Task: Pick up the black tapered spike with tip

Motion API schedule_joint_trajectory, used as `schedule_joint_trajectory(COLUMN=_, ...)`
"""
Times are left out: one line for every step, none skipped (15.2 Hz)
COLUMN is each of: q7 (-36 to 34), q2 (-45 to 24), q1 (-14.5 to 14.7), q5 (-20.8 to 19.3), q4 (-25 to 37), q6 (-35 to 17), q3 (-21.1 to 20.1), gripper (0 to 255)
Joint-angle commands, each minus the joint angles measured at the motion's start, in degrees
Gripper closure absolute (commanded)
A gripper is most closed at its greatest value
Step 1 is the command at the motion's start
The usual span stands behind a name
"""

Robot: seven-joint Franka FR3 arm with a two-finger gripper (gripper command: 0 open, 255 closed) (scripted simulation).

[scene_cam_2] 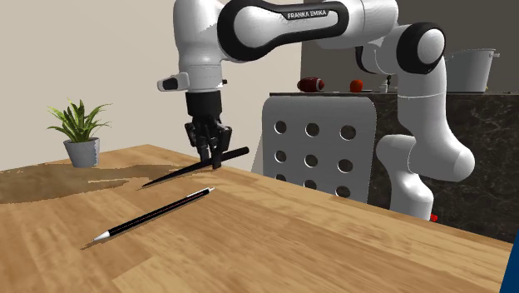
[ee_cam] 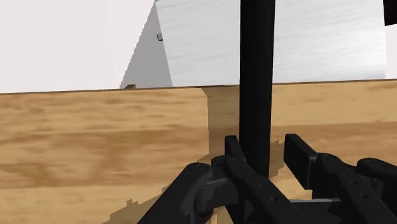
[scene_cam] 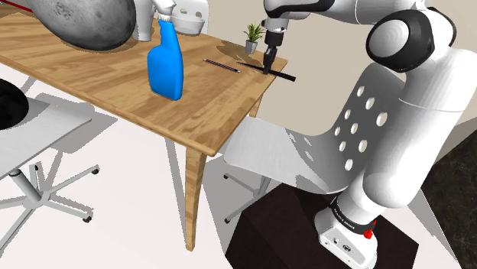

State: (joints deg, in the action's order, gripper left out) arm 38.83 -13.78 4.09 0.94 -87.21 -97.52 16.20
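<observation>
My fingers [ee_cam: 308, 159] straddle the black spike [scene_cam_2: 179, 173] lying near the table [scene_cam_2: 333, 241] edge, left of frame centre, narrowly apart; I should close squarely before lifting.

Shoulder camera overlooks the table [scene_cam: 92, 80]; second faces arm [scene_cam_2: 200, 42] across it.

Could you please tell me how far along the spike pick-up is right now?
Done: the gripper straddles the black tapered spike. In hand: the grasp, not yet shut; the wrist view shows a gap between the spike and one finger. Left: clamp and lift, as the spike looks to lie on the table.
</observation>
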Motion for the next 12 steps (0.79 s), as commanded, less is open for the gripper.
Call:
schedule_joint_trajectory(q7=-0.03, q2=-0.44, q1=-0.30, q5=-0.34, q4=-0.55, q6=-0.73, q3=0.35, gripper=255)
schedule_joint_trajectory(q7=0.08, q2=-0.77, q1=-0.40, q5=-0.25, q4=0.08, q6=-0.43, q3=0.37, gripper=255)
schedule_joint_trajectory(q7=0.24, q2=-0.91, q1=-0.51, q5=-0.19, q4=0.37, q6=-0.28, q3=0.42, gripper=255)
schedule_joint_trajectory(q7=0.27, q2=-1.22, q1=-0.55, q5=-0.10, q4=0.75, q6=-0.20, q3=0.41, gripper=255)
schedule_joint_trajectory(q7=0.31, q2=-1.55, q1=-0.60, q5=-0.02, q4=1.17, q6=-0.11, q3=0.41, gripper=255)
schedule_joint_trajectory(q7=-0.09, q2=-0.66, q1=-0.29, q5=-0.29, q4=-0.13, q6=-0.52, q3=0.32, gripper=255)
schedule_joint_trajectory(q7=-0.06, q2=-0.68, q1=-0.33, q5=-0.29, q4=0.68, q6=0.26, q3=0.32, gripper=255)
schedule_joint_trajectory(q7=-0.03, q2=-0.72, q1=-0.36, q5=-0.28, q4=1.49, q6=1.04, q3=0.33, gripper=255)
schedule_joint_trajectory(q7=0.01, q2=-0.76, q1=-0.39, q5=-0.27, q4=2.32, q6=1.83, q3=0.35, gripper=255)
schedule_joint_trajectory(q7=0.05, q2=-0.85, q1=-0.43, q5=-0.25, q4=3.21, q6=2.64, q3=0.36, gripper=255)
schedule_joint_trajectory(q7=0.10, q2=-0.93, q1=-0.47, q5=-0.22, q4=4.10, q6=3.44, q3=0.38, gripper=255)
schedule_joint_trajectory(q7=0.14, q2=-1.04, q1=-0.52, q5=-0.19, q4=5.02, q6=4.26, q3=0.39, gripper=255)
